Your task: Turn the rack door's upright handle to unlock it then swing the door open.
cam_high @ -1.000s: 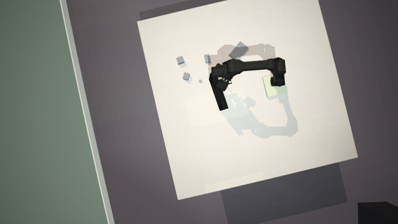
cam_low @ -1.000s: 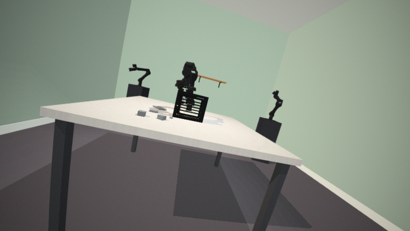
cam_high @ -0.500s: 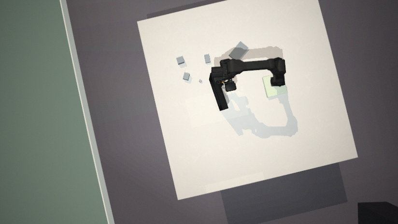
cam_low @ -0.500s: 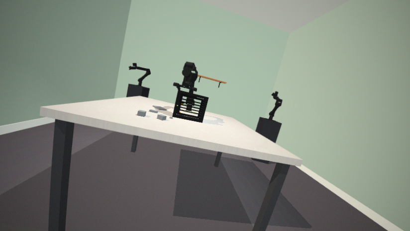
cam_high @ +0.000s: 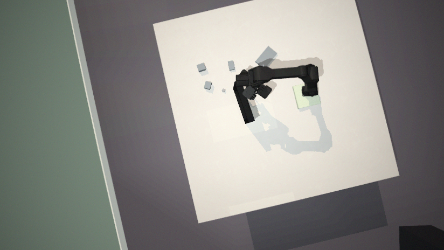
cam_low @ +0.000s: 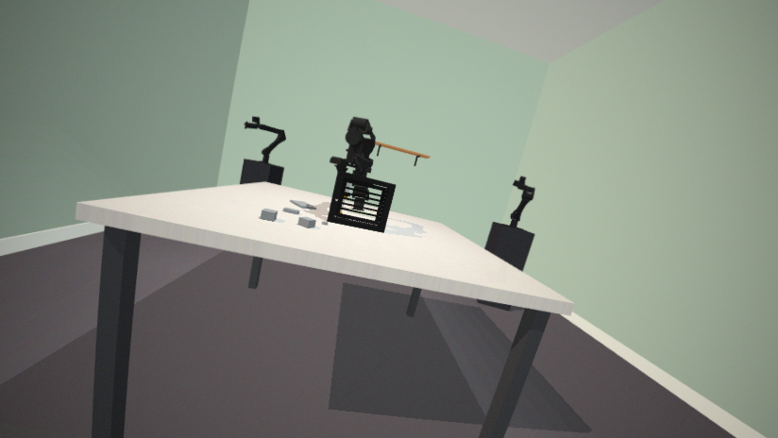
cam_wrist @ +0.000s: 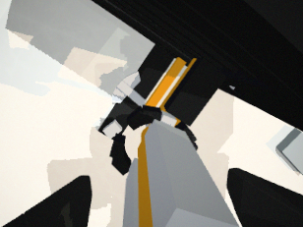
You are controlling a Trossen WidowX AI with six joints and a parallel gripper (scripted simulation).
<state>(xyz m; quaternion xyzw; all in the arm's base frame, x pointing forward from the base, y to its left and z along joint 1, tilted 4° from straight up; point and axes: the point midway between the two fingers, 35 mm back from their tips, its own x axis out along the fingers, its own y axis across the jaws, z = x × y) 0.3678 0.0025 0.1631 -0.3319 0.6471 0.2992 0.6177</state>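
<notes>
The rack frame (cam_high: 243, 106) (cam_low: 388, 209) is black and stands upright on the table (cam_high: 341, 139) (cam_low: 435, 272). In the wrist view its dark body (cam_wrist: 236, 43) fills the upper right. The door's handle (cam_wrist: 172, 166) is a grey upright bar with an orange stripe, seen from close above. My gripper (cam_wrist: 159, 181) (cam_high: 256, 91) is open, one finger on each side of the handle with gaps at both sides. Orange strips (cam_wrist: 167, 85) lie on a black part past the handle's far end. The arm hides much of the door, so I cannot tell its angle.
Several small grey blocks (cam_high: 201, 67) (cam_high: 207, 84) (cam_high: 231, 65) (cam_low: 268, 214) stand near the rack. A larger grey slab (cam_high: 266, 55) lies beside the forearm. A pale green pad (cam_high: 299, 101) lies under the arm's base. The table's edges surround the scene.
</notes>
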